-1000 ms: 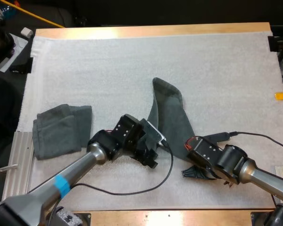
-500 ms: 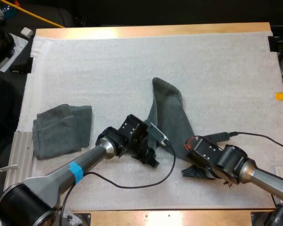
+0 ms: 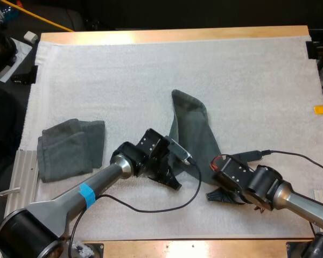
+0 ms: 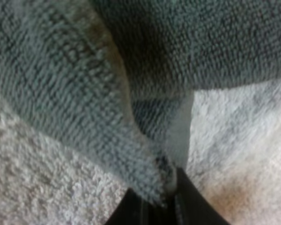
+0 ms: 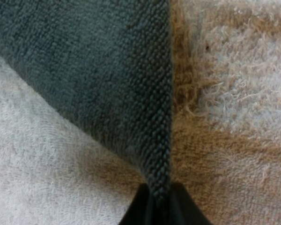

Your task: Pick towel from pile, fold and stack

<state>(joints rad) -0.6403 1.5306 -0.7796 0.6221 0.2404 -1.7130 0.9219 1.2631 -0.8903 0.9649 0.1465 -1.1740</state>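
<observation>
A dark grey-green towel (image 3: 194,126) lies in a long, narrow, partly lifted shape at the middle of the white mat. My left gripper (image 3: 174,183) is at its near left corner. In the left wrist view the black fingers (image 4: 131,211) are shut on a bunched corner of the towel (image 4: 84,93). My right gripper (image 3: 215,196) is at the towel's near right corner, and its fingers (image 5: 180,206) pinch the towel's hemmed edge (image 5: 161,140). A folded towel (image 3: 70,148) rests at the mat's left side, apart from both arms.
The white mat (image 3: 151,64) covers most of the wooden table. A metal rail (image 3: 19,183) runs along the table's left edge beside the folded towel. Both arms lie low over the near part of the mat.
My left gripper has closed on the towel's near left corner. The towel's far end has shifted slightly to the left. The right arm has hardly moved.
</observation>
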